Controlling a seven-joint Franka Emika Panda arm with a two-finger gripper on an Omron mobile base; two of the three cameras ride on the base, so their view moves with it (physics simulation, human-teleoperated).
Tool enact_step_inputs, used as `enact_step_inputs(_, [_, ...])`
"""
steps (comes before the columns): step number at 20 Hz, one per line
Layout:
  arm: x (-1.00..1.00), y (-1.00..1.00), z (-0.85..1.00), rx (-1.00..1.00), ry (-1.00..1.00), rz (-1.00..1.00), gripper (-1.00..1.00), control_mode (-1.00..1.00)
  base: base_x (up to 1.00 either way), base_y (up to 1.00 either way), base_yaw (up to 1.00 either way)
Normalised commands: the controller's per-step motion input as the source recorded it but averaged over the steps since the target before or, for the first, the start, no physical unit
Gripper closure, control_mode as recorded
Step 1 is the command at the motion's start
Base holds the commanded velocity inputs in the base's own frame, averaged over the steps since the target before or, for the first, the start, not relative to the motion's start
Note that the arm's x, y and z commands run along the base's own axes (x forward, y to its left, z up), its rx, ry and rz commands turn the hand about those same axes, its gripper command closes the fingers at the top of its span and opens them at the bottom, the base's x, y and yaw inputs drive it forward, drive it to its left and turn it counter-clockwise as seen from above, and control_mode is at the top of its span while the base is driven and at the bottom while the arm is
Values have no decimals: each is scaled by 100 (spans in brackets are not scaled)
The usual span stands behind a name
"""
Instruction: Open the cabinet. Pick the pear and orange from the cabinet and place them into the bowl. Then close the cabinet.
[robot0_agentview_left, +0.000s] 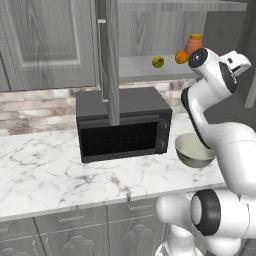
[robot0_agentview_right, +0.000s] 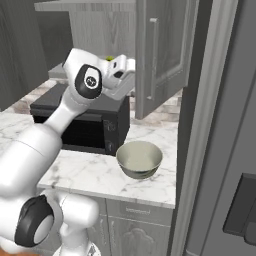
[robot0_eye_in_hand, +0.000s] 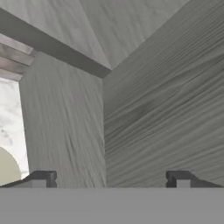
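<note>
— Gripper (robot0_eye_in_hand: 109, 179) first: how does it stand?
— Spread wide, with nothing between its two dark fingertips (robot0_eye_in_hand: 41, 178). In the hand view it faces grey wood-grain panels, and a cream curve of the bowl (robot0_eye_in_hand: 6, 168) shows at the lower left edge.
— And the cabinet (robot0_agentview_left: 150, 30)?
— Both doors stand swung out. In the left base view one door (robot0_agentview_left: 111, 60) is seen edge-on in front of the black microwave (robot0_agentview_left: 122, 125); in the right base view the other door (robot0_agentview_right: 162, 50) hangs out over the desk (robot0_agentview_left: 45, 170).
— Where is the fruit?
— On the inner shelf (robot0_agentview_left: 140, 67). The pear (robot0_agentview_left: 158, 61) lies near the front edge, the orange (robot0_agentview_left: 181, 57) to its right, just beside a terracotta jar (robot0_agentview_left: 194, 44). The arm's wrist is raised close to the orange.
— The bowl?
— On the marble desk, just right of the microwave, with nothing in it that I can see.
</note>
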Motion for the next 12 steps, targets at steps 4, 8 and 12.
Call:
enact_step_inputs(4, [0,-21,0,0,-1,8,-100,-100,0,0,0])
enact_step_inputs(8, [0,-38,0,0,-5,13,-100,-100,0,0,0])
enact_step_inputs(12, [0,-34,0,0,-4,12,-100,-100,0,0,0])
